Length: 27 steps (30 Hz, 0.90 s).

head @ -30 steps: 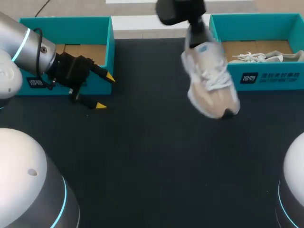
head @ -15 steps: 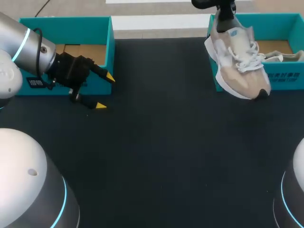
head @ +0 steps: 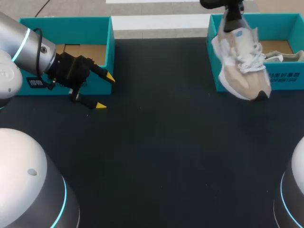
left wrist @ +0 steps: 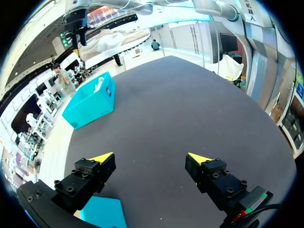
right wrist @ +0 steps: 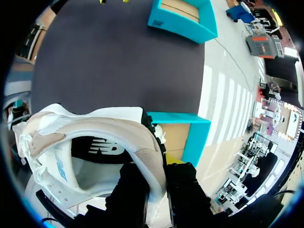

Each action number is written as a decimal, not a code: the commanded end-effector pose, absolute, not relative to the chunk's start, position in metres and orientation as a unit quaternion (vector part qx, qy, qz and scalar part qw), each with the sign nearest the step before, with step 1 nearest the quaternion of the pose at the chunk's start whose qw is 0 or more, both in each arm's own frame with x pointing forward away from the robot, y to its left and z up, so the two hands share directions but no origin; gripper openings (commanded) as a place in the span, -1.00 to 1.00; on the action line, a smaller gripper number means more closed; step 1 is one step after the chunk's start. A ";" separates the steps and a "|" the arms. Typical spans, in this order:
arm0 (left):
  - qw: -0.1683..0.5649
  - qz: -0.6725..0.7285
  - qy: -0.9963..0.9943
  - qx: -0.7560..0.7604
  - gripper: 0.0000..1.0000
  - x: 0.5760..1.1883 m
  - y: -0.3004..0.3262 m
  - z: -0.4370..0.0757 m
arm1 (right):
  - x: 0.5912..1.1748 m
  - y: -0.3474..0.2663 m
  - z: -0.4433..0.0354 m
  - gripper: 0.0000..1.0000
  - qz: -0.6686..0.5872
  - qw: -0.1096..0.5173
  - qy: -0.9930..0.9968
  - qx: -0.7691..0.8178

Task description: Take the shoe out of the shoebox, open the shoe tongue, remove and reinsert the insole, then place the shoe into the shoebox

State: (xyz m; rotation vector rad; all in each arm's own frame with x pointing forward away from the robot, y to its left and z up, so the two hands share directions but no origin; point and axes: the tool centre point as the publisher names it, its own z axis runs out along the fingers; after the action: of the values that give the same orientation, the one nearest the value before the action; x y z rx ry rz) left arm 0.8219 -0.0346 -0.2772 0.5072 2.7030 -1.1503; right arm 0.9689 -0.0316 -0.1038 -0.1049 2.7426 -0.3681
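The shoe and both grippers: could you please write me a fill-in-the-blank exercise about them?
The right gripper holds the shoe by its ____, with the toe hanging lowest.
The left gripper is ____ and holds nothing.
The shoe's laces are ____ in colour.
Missing words: heel; open; white.

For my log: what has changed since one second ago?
The right hand, shut on the shoe at its heel, carried it right and back, to the front corner of the right shoebox. The left hand stayed open beside the left shoebox.
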 end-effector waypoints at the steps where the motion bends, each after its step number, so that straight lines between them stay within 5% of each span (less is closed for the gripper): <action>1: 0.081 -0.384 0.904 0.169 1.00 0.821 -0.035 -0.277 | 1.004 -0.066 -0.105 -1.00 -0.140 0.179 0.973 -0.036; 16: 0.081 -0.384 0.904 0.169 1.00 0.821 -0.035 -0.277 | 1.116 -0.178 -0.108 -1.00 -0.175 0.163 0.968 -0.078; 27: 0.081 -0.384 0.904 0.169 1.00 0.821 -0.035 -0.277 | 1.124 -0.188 -0.110 -1.00 -0.182 0.157 0.969 -0.055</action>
State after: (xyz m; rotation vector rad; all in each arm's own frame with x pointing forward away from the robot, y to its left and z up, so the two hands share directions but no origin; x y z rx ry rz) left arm 0.8219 -0.0344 -0.2772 0.5068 2.7030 -1.1501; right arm 1.1218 -0.1880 -0.1137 -0.1581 2.7597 -0.5148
